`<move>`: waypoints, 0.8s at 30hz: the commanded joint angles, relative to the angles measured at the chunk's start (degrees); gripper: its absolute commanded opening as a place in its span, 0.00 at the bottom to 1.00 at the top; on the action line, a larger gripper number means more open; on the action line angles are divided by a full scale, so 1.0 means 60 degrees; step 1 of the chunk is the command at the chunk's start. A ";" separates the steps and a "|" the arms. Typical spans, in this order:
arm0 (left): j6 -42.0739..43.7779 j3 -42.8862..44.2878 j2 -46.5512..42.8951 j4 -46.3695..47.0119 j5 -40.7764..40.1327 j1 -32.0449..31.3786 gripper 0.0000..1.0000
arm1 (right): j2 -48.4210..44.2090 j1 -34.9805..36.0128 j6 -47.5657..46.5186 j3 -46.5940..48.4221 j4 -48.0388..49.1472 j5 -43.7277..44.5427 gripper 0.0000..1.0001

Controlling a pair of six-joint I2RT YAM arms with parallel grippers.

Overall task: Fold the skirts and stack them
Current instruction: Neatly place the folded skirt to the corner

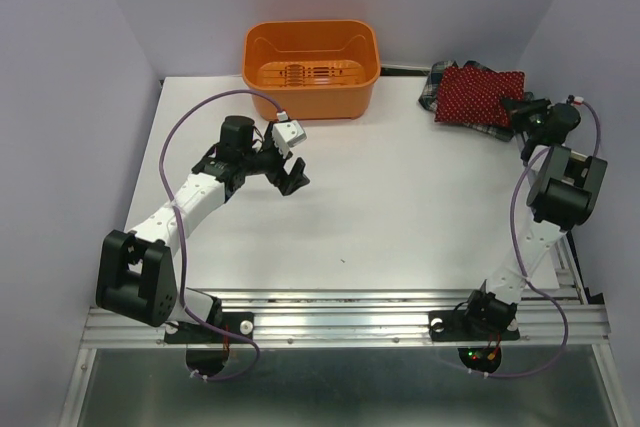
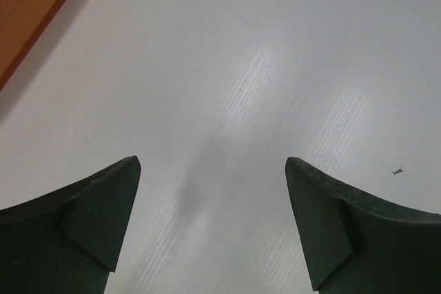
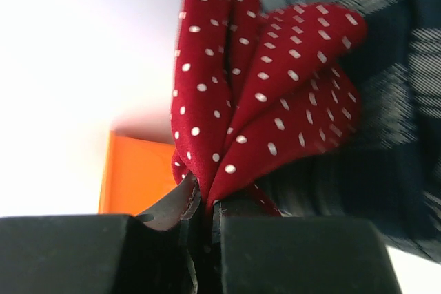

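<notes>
- Red dotted skirt [image 1: 482,94] is lying on top of the plaid skirt [image 1: 438,78], both bunched at about one o'clock on the table [image 1: 380,217], well apart from the orange plastic bin [image 1: 310,57] at twelve o'clock.
- Right gripper [image 1: 520,107] is clamping down narrow on a gathered edge of the red cloth at the pile's right side; the right wrist view is showing dotted folds fanning up out of the closed jaws, with pale lining peeking at the pinch.
- Left gripper [image 1: 292,172] is hanging wide and empty at about ten o'clock, over bare table just below the bin, touching nothing.
- Reading the step: this is looking like the laying-down of the red skirt on the plaid one, just before letting go; the plaid one underneath is looking rumpled and not yet folded.
- Next move, I'd say, is calling for the right gripper opening and letting go of the red skirt on the pile, the left arm staying where it is.
- Writing: no brand, label or lettering is showing legibly in any view.
</notes>
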 commanded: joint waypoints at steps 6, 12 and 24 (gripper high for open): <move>-0.0090 0.0164 -0.0430 -0.0041 0.0065 -0.0059 0.99 | -0.0087 -0.0308 -0.0558 -0.0464 0.0008 0.0212 0.12; -0.0192 0.0120 -0.0489 -0.0012 0.0095 -0.0059 0.99 | -0.0628 -0.0308 -0.1686 -0.0391 -0.1368 0.0474 0.62; -0.0514 -0.0246 -0.0986 0.0032 -0.0168 -0.0074 0.99 | -0.3278 -0.0308 -0.4586 -0.0917 -0.4972 0.2744 1.00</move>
